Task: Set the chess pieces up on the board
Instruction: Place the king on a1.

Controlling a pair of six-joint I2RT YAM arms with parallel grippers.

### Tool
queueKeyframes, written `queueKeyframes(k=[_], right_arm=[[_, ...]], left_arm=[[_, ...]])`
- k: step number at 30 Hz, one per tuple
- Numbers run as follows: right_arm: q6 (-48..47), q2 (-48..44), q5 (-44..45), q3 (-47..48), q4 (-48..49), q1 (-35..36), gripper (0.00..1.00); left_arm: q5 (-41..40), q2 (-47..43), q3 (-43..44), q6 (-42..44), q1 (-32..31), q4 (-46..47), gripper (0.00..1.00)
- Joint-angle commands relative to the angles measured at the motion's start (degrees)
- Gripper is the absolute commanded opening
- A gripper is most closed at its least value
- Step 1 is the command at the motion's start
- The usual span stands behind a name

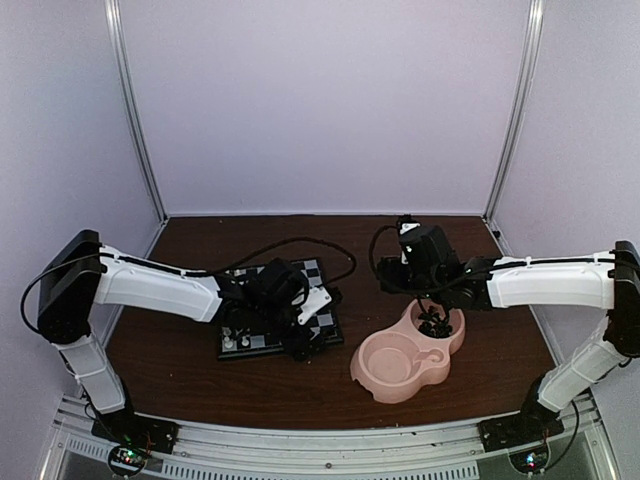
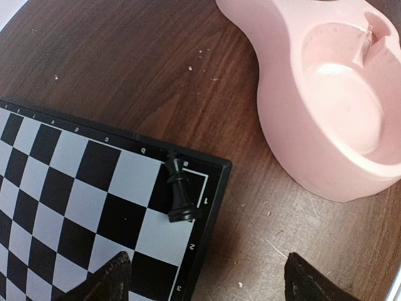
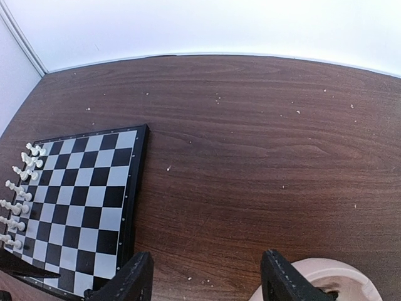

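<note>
In the top view the board (image 1: 278, 310) lies left of centre on the table (image 1: 200, 370), with the dish (image 1: 385, 388) apart to its right. Chess pieces (image 1: 436, 322) sit in the dish's upper bowl. One chessman (image 2: 179, 191) stands on the board's corner square nearest the dish (lower centre of the left wrist view). A row of pieces (image 3: 17, 188) lines the board's left edge in the right wrist view.

Table (image 1: 300, 385): dark brown wood, flecked with pale crumbs (image 3: 169, 168); bears board (image 3: 81, 200) (left side) and pink dish (image 2: 282, 113) (right side); near each other, not touching.
</note>
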Motion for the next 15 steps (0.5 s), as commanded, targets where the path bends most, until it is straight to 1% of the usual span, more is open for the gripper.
queueKeyframes(k=[1, 4, 5, 6, 7, 9, 13, 15], right_arm=[[0.5, 0.0, 1.1, -0.1, 0.3, -0.4, 0.61], [0.6, 0.5, 0.9, 0.2, 0.3, -0.4, 0.6], [0.7, 0.6, 0.7, 0.2, 0.3, -0.4, 0.61], [0.8, 0.6, 0.5, 0.2, 0.5, -0.4, 0.61], [0.8, 0.7, 0.4, 0.2, 0.5, -0.4, 0.6], [0.8, 0.8, 0.5, 0.2, 0.6, -0.4, 0.6], [0.8, 0.9, 0.4, 0.1, 0.7, -0.4, 0.6], [0.7, 0.8, 0.2, 0.1, 0.7, -0.4, 0.6]], left_arm=[[-0.6, 0.7, 1.7, -0.5, 0.2, -0.3, 0.85], [-1.2, 1.1, 2.1, -0.8, 0.2, -0.3, 0.85], [-1.3, 1.4, 2.2, -0.9, 0.2, -0.4, 0.83], [-3.4, 1.7, 2.4, -1.1, 0.2, -0.2, 0.79], [-4.3, 2.2, 2.7, -1.4, 0.1, -0.1, 0.68], [-5.1, 3.4, 3.5, -1.8, 0.2, 0.4, 0.63], [-5.8, 6.0, 5.2, -2.1, 0.4, 1.1, 0.63], [-4.3, 7.2, 6.1, -2.6, 1.0, 0.9, 0.61]])
